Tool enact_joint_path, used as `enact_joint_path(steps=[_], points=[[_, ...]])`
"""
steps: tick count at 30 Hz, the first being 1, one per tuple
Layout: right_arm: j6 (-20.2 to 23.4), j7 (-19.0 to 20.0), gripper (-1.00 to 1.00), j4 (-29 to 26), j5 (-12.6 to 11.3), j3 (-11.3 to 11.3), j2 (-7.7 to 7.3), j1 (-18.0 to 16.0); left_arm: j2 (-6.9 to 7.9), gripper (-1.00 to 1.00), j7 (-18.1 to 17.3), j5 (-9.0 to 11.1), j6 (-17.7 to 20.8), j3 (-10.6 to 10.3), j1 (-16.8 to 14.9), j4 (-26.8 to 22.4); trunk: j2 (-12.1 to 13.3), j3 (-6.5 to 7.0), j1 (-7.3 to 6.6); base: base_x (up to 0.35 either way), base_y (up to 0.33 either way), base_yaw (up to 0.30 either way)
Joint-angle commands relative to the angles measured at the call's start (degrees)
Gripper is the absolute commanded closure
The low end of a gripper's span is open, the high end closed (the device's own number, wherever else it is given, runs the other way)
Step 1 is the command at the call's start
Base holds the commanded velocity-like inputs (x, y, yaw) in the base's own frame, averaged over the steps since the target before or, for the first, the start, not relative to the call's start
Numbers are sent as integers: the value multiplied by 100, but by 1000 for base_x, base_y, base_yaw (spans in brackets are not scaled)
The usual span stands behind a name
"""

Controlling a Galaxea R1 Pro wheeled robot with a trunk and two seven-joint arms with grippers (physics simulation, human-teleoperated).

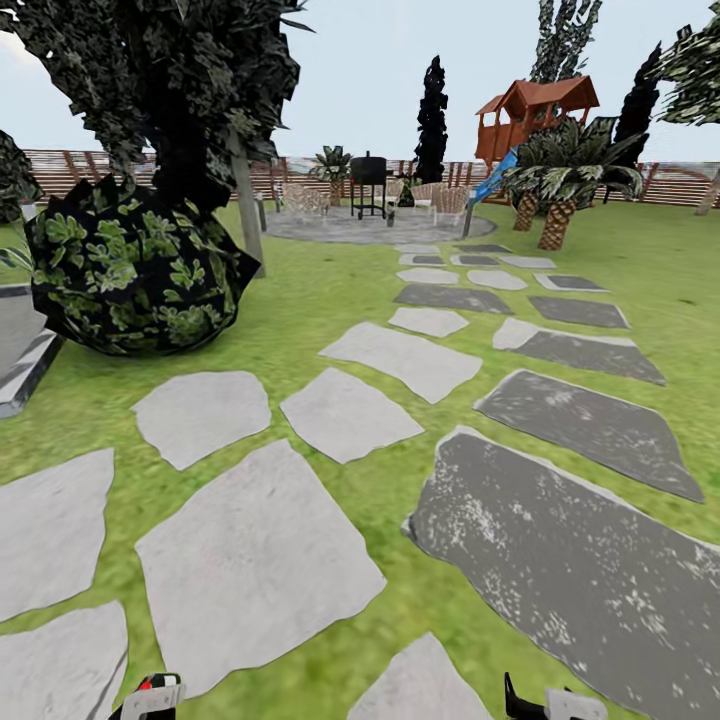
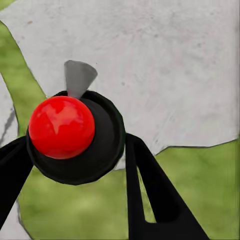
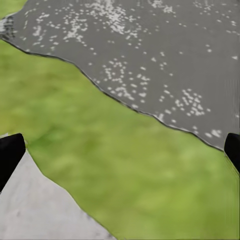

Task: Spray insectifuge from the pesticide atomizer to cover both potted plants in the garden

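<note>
The pesticide atomizer [image 2: 75,132] sits clamped in the left claw [image 2: 75,150]. Seen from above in the left wrist view, it presents a glossy red round top [image 2: 61,127] set on a black circular body, with a small grey wedge projecting from the body's rim. One black finger [image 2: 150,190] presses against the body on one side; the other finger [image 2: 10,175] meets it on the opposite side. Below the atomizer lie a pale stepping stone [image 2: 165,65] and lawn. In the head view the atomizer's red and white top [image 1: 152,690] shows at the lower edge, over a pale stone.

The right claw [image 3: 120,155] stands wide, its two black fingertips well apart, holding nothing, above grass beside a dark speckled stone [image 3: 150,50].

Beyond the atomizer, the garden lawn [image 1: 330,300] carries a path of pale and dark stepping stones toward a round paved patch with a black grill [image 1: 368,182]. A dark leafy bush [image 1: 135,265] stands left of the path; palms [image 1: 560,195] and a red playhouse [image 1: 535,115] stand right. A slatted brown fence [image 1: 70,172] runs behind.
</note>
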Motion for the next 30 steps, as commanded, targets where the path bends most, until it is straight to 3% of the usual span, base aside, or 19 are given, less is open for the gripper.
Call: enact_joint_path(steps=[1, 30], points=[[-13, -16, -100, 5, 12, -5, 0, -3, -2, 100, -54, -8, -14, 49, -4, 3, -2, -5, 2, 339, -128, 0], [-13, -16, -100, 6, 12, -5, 1, -3, -4, 100, -54, -11, -17, 49, -4, 2, -2, -5, 2, 339, -128, 0]])
